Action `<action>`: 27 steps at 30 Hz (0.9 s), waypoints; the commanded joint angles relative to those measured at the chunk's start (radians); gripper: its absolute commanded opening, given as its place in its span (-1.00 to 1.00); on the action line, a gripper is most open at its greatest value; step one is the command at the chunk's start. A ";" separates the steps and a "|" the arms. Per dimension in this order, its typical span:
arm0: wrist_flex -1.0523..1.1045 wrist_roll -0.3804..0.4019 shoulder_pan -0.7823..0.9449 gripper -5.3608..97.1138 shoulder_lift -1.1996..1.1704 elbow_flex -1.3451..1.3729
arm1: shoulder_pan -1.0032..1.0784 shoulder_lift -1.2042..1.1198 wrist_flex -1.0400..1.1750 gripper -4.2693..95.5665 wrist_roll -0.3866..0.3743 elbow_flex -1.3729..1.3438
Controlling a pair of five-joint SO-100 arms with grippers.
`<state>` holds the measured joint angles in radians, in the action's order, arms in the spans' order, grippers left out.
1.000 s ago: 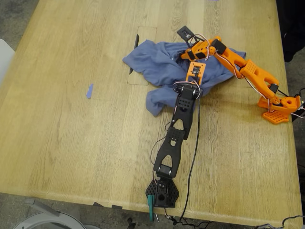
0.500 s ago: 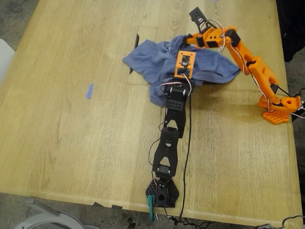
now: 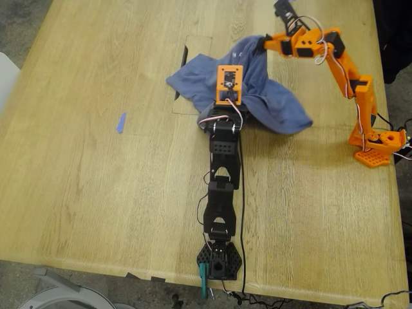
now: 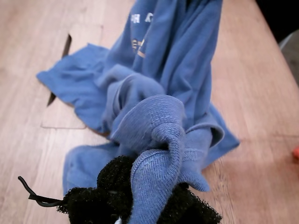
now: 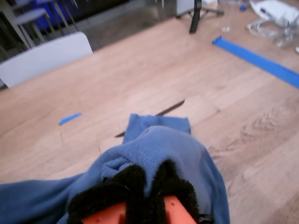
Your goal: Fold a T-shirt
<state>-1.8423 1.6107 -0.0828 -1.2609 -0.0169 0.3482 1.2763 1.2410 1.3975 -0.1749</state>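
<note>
Exterior view, left to right: a small blue tape strip (image 3: 121,122) lies on the wooden table (image 3: 84,206), well apart from the cloth. A rectangular inset panel (image 3: 197,46) with a dark slot along its side follows. The T-shirt (image 3: 277,109) is bunched near the table's far edge, its left part overlapping the panel. My first gripper (image 3: 230,90), on the black arm, sits over the cloth's middle. My second gripper (image 3: 267,44), on the orange arm toward the view's right, holds a part of the cloth lifted off the table.

First wrist view: the black padded jaws of my first gripper (image 4: 140,198) are closed on a ribbed fold of the T-shirt (image 4: 182,60), and pale lettering shows on the raised cloth.

Second wrist view: the padded jaws of my second gripper (image 5: 145,186) pinch a fold of the T-shirt (image 5: 177,144).
</note>
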 commanded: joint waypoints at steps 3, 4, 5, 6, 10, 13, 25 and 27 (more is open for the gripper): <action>-0.046 -0.015 0.031 -0.90 -0.192 -0.011 | 0.014 0.112 -0.084 -0.89 0.008 0.002; -0.040 -0.015 0.031 -0.90 -0.201 -0.011 | 0.012 0.117 -0.103 -0.89 0.008 -0.002; -0.037 -0.017 0.031 -0.90 -0.209 -0.011 | 0.006 0.123 -0.121 -0.89 0.009 -0.008; -0.031 -0.017 0.031 -0.90 -0.215 -0.011 | 0.002 0.129 -0.140 -0.89 0.011 -0.015; 0.006 -0.018 0.029 -0.90 -0.242 -0.012 | -0.015 0.141 -0.215 -0.89 0.012 -0.018; 0.038 -0.021 0.029 -0.90 -0.262 -0.012 | -0.012 0.155 -0.253 -0.88 0.014 -0.023; 0.160 -0.023 0.100 -0.90 -0.357 0.046 | -0.011 0.259 -0.296 -0.87 0.015 -0.060; 0.195 -0.023 0.114 -0.90 -0.368 0.046 | -0.011 0.273 -0.321 -0.87 0.015 -0.067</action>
<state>-1.7227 1.5953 0.0015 -1.5018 0.0368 0.3344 1.4665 0.9618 1.4067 -0.2516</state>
